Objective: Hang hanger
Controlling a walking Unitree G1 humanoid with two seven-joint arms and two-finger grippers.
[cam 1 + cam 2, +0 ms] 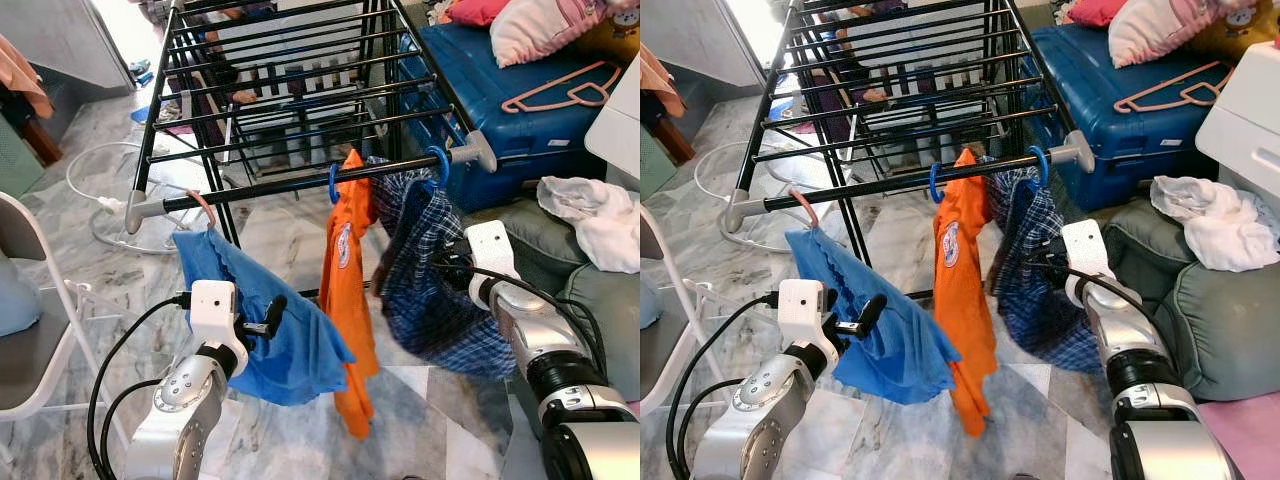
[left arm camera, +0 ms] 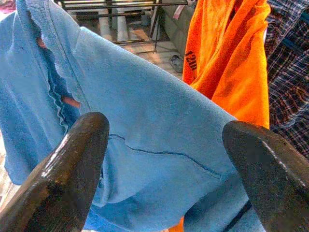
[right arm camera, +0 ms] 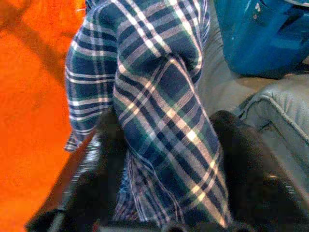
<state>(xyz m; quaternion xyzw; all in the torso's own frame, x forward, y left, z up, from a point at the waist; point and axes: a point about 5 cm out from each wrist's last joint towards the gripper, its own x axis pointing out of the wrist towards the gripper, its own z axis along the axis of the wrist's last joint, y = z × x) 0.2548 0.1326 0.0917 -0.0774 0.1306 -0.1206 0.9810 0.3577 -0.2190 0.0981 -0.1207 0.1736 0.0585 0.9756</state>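
A black metal drying rack (image 1: 290,100) with a grey-capped front rail is standing on the marble floor, and three garments are hanging from that rail. Nearest the rail's left end, a light blue knit shirt (image 1: 265,320) is hanging on a pink hanger hook (image 1: 203,205). At the middle of the rail, an orange T-shirt (image 1: 347,290) is hanging from a blue hanger hook (image 1: 333,183). Toward the rail's right end, a navy plaid shirt (image 1: 430,290) is hanging from another blue plastic hanger hook (image 1: 437,163), which is looped over the rail just beside the grey end cap.

The left gripper (image 2: 164,159) is hovering in front of the blue shirt below the rail, its two black fingers (image 2: 67,174) spread wide apart with nothing between them. The right gripper (image 3: 164,159) is reaching into the plaid shirt below the rail's right end, and its fingers are open wide around a fold of the plaid cloth.

Behind the rack's right side, a dark blue hard suitcase (image 1: 520,100) is lying flat with a pink wire hanger (image 1: 565,88) resting on top.
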